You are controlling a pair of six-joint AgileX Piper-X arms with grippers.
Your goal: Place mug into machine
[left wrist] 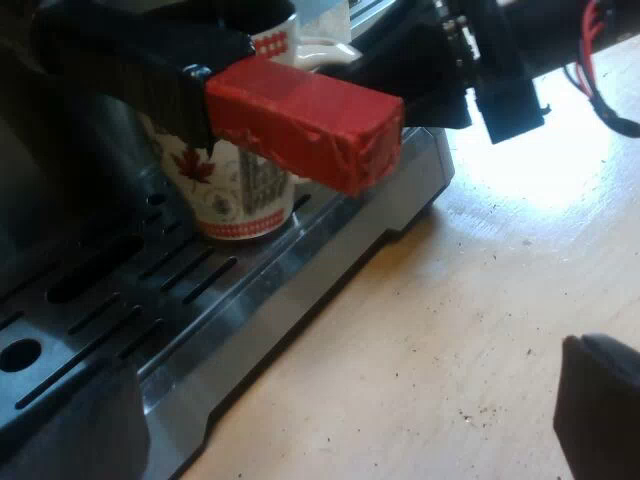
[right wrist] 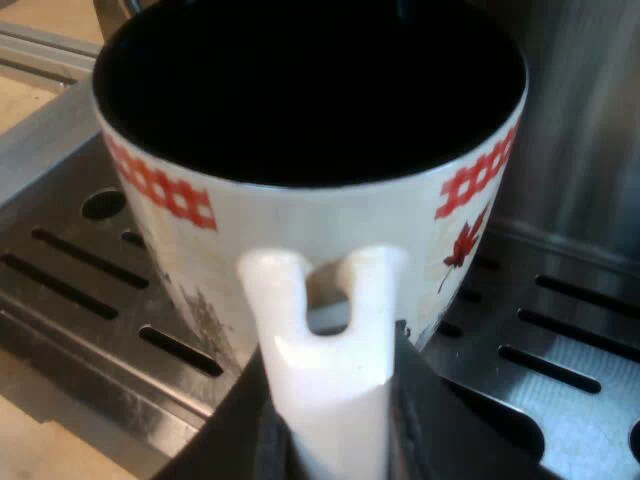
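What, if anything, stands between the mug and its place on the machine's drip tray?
Nothing visible does. The mug appears to sit already on the slotted drip tray, below the holder's red-ended handle, which does not block it. The right gripper is shut on the mug's own white handle.

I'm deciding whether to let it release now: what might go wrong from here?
1. The right gripper grips the mug by its white handle; backing off before opening may drag or tip the mug on the drip tray.
2. The holder's red handle end sits close by the mug's rim; any lift may knock it.
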